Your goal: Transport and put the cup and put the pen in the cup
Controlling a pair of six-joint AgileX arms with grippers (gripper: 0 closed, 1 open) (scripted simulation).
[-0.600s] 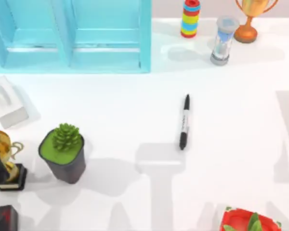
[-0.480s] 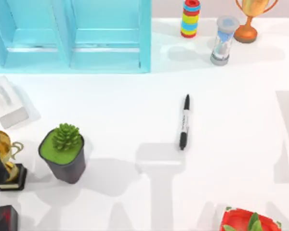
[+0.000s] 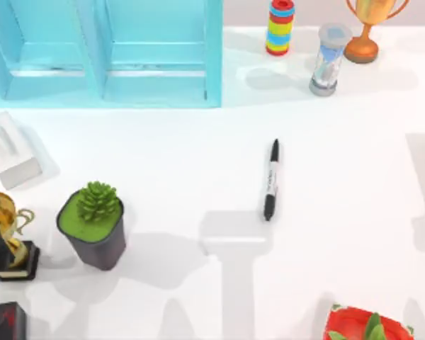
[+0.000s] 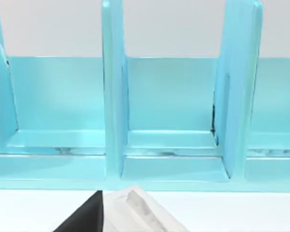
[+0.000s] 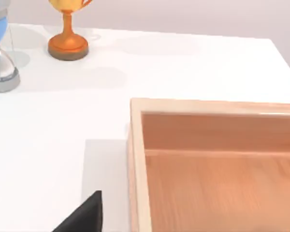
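On the white desk (image 3: 163, 163) the pen (image 3: 270, 180) lies right of the plant (image 3: 93, 223), long axis front-to-back, capped end nearer; jaw state cannot be told.

Succulent pot (image 3: 93, 225) stands near gold trophy at the left.

**Right wrist view: wooden tray, trophy and hourglass on the white table**

An open wooden tray (image 5: 137, 159) with a light rim and a bare wooden floor is seen on the white table (image 5: 63, 121). Well apart from it, a gold trophy (image 5: 67, 41) on an orange-brown base is stood beside an hourglass (image 5: 1, 63) with blue glass and a grey base. A black finger (image 5: 84, 217) of the right gripper is glimpsed at the picture's edge, just beside the tray's wall.
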